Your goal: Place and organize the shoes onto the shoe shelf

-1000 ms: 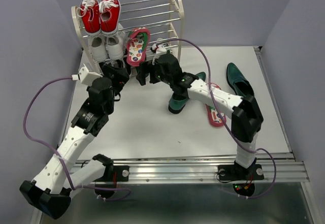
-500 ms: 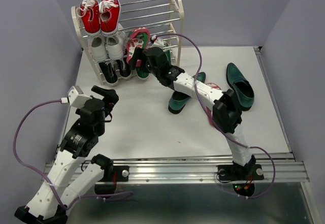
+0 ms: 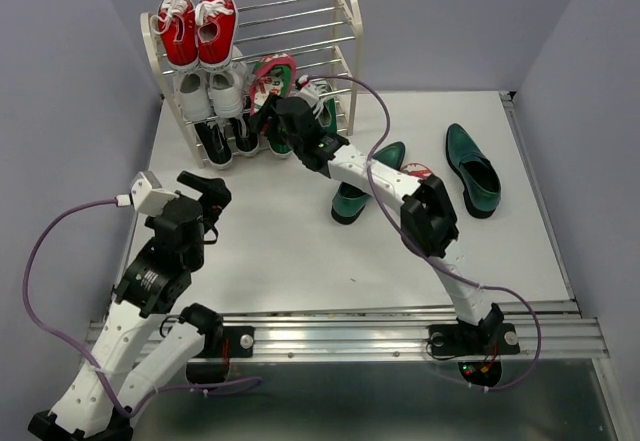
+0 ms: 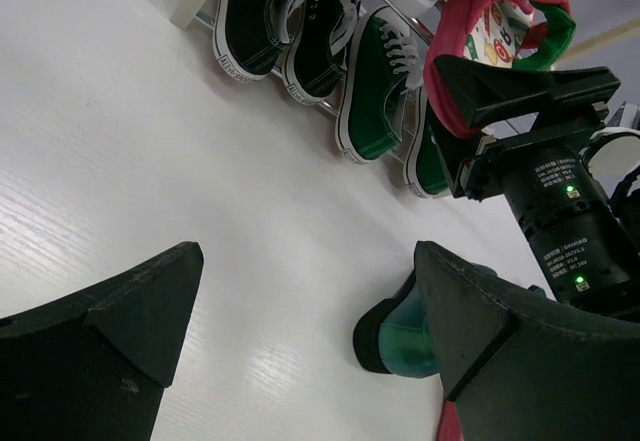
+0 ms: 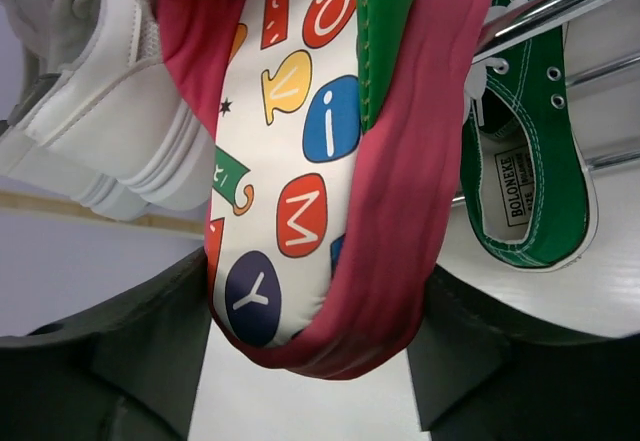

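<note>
The left pincer (image 3: pixel 204 183) hangs spread wide and empty over the left of the white surface (image 3: pixel 290 251), well short of the shoe shelf (image 3: pixel 346 23). Its wrist view shows bare surface and part of a loafer between its fingers. The shelf stands at the far left corner. The red sneakers (image 3: pixel 198 29) sit on its top tier and the white sneakers (image 3: pixel 210 86) on the middle tier. The bottom tier holds the black sneakers (image 3: pixel 228 139), with the green canvas sneakers (image 4: pixel 378 86) to their right. A red-pink flip-flop (image 3: pixel 275 66) leans toe-up against the middle rods, just right of the white pair. The right pincer (image 3: pixel 280 111) is at its heel end, pinching it: in the right wrist view both fingers (image 5: pixel 120 361) lie against its red edges. The right forearm crosses over one dark green loafer (image 3: pixel 348 199) and nearly all of the second flip-flop (image 3: pixel 420 171), blocking both. The other loafer (image 3: pixel 472 169) lies free further right.

A second ago the left arm reached to the shelf's foot; it has since drawn back to the near left. The right pincer was then low in front of the shelf, and the leaning flip-flop stood uncovered.

Count: two red, two white, two black and two green sneakers; two loafers; two flip-flops; one shelf of three tiers.
</note>
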{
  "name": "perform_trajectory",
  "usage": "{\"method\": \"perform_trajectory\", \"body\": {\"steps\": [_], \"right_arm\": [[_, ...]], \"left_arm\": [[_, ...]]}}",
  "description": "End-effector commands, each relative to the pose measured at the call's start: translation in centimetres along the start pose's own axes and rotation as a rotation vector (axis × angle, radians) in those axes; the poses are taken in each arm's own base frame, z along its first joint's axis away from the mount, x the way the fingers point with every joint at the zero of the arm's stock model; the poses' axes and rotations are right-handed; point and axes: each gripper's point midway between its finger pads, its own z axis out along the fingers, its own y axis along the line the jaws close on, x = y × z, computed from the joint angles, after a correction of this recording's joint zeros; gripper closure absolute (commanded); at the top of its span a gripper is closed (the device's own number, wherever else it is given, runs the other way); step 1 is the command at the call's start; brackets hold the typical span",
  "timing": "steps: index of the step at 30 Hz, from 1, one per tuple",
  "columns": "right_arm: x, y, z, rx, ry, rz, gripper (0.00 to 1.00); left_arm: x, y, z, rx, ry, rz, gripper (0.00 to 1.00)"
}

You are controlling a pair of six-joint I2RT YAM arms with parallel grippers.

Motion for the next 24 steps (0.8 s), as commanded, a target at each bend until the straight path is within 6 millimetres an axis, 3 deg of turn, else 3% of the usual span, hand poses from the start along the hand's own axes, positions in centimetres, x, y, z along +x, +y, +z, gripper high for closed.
{"method": "perform_trajectory", "body": {"steps": [1,2,5,10,14,18,20,21,24], "right_arm": [[-2.7,1.9,-1.5,-0.033,-0.096,0.085,0.37],[-3.2,2.3,-1.7,-0.049,-0.115,0.102,0.45],[-4.6,3.0,-2.8,-0.076,-0.149,0.108,0.57],[-6.2,4.6,-4.0,-0.124,-0.16,0.054,0.6],[-7.3,5.4,-4.5,-0.161,-0.163,-0.015,0.75],[-8.2,4.5,-3.7,-0.183,-0.148,-0.044,0.82],[-9.2,4.0,-3.0,-0.207,-0.139,-0.047,0.91],[-8.6,3.8,-2.4,-0.236,-0.104,-0.062,0.91],[-9.6,3.8,-2.0,-0.288,-0.094,-0.106,0.92]], "left_arm": [[-0.7,0.1,0.1,0.011,-0.045,-0.004,0.01],[-0.8,0.0,0.1,0.017,-0.047,-0.007,0.01],[-0.7,0.0,0.1,0.015,-0.044,0.001,0.01],[-0.4,0.0,0.3,0.012,-0.039,0.001,0.01],[-0.2,-0.3,0.6,0.016,-0.032,0.002,0.01],[0.0,-0.4,0.9,0.009,-0.028,0.011,0.01],[0.1,-0.5,1.0,0.011,-0.025,0.011,0.01],[0.2,-0.6,1.0,0.013,-0.023,0.015,0.01],[0.2,-0.6,1.1,0.014,-0.023,0.013,0.01]]}}
